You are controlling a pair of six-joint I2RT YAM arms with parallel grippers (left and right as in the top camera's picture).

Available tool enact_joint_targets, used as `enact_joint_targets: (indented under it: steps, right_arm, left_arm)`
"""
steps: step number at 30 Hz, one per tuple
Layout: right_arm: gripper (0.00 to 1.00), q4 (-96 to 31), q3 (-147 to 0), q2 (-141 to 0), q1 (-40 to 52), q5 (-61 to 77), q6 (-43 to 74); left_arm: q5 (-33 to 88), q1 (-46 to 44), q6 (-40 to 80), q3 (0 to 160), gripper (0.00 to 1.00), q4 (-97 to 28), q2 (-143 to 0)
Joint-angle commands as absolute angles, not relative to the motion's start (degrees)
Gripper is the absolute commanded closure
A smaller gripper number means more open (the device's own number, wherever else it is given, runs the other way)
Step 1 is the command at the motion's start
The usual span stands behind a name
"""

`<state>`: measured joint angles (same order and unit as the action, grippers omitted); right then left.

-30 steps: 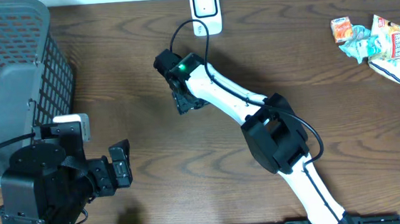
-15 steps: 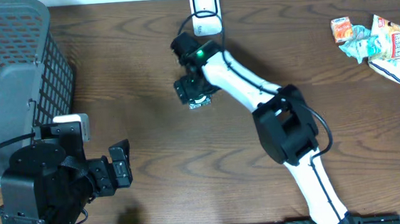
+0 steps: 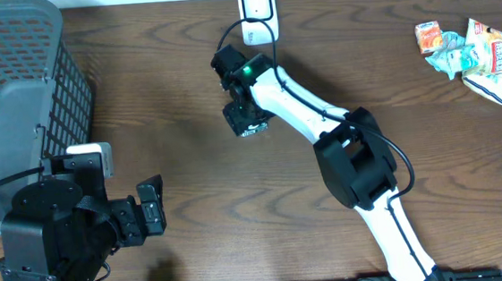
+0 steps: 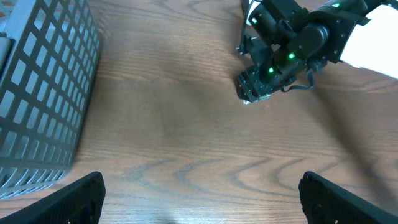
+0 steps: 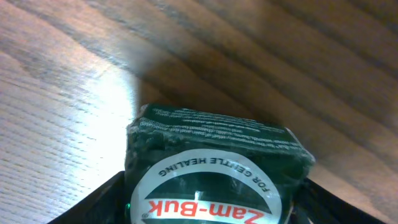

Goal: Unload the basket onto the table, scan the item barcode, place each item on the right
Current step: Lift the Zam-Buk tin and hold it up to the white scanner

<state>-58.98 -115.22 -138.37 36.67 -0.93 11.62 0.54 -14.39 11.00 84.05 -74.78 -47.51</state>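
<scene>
The green box [image 5: 214, 162] sits on the table between the closing right jaws, upper centre of the overhead frame, label facing the wrist camera. The white scanner [image 3: 257, 10] lies just above it on the counter [image 3: 166, 93]. The left jaws, lower left, gape wide and well apart.

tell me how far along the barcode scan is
Done: the right gripper has the green Zam-Buk box between its fingers, not yet gripped. In hand: it is closing on the box, which still rests on the table. Left: facing the barcode to the scanner; no barcode shows in any view. The left gripper sits open and idle by the basket.
</scene>
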Motion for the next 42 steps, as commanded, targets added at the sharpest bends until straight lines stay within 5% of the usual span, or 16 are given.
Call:
enact_joint_targets:
  steps: [1,20,42]
  right_arm:
    - [0.36,-59.3,-114.5,-138.0,37.5,-2.9,13.3]
    - [0.46,-55.6,-127.8,-133.4,28.9,-2.9,11.9]
    - [0.51,-13.8,-128.1,-138.8,23.1,-9.4,4.6]
  left_arm:
    - [0.4,-14.2,11.7,84.6,0.02,-74.8,-47.5]
    - [0.4,-14.2,11.7,84.6,0.03,-74.8,-47.5]
    - [0.4,-14.2,11.7,84.6,0.02,-74.8,-47.5]
